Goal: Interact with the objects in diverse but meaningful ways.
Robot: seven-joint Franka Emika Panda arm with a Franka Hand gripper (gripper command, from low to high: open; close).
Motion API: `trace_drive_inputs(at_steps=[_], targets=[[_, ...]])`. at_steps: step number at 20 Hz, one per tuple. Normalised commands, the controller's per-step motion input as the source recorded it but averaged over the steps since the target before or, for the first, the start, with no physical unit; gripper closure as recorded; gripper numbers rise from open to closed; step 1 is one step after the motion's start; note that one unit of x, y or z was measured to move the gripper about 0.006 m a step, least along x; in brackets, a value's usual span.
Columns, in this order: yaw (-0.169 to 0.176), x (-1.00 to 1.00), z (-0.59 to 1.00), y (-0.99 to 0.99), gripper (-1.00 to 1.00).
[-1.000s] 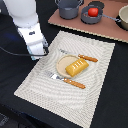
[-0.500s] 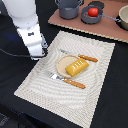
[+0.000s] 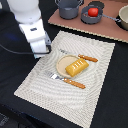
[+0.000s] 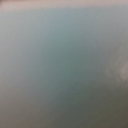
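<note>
A yellow ridged bread block (image 3: 76, 66) lies on a small round plate (image 3: 61, 64) in the middle of a striped placemat (image 3: 95, 100). A red tomato (image 3: 93, 11) sits in a dark pan (image 3: 91, 19) at the back. My gripper (image 3: 41, 50) hangs over the placemat's edge at the exterior view's left, well apart from the bread. Its white hand hides the fingers, so I cannot see whether they are open. The wrist view is only a blurred grey-blue field with nothing recognisable.
A wooden-handled knife (image 3: 87, 58) lies behind the plate and a wooden-handled fork (image 3: 70, 81) in front of it. A grey pot (image 3: 69, 9) and another pot (image 3: 123, 17) stand on a pinkish board (image 3: 107, 31) at the back. The table around is dark.
</note>
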Motion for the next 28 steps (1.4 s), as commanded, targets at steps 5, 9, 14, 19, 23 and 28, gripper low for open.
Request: trace_drive_inputs(at_steps=[5,9,14,19,23,28], targets=[[0.0,0.92,1.0,0.49,1.0],[0.0,0.91,0.87,0.51,1.0],[0.0,0.94,0.54,0.51,1.0],[0.0,0.94,0.35,0.49,1.0],[0.0,0.93,0.17,0.47,1.0],[-0.001,0.85,-0.14,0.41,1.0]])
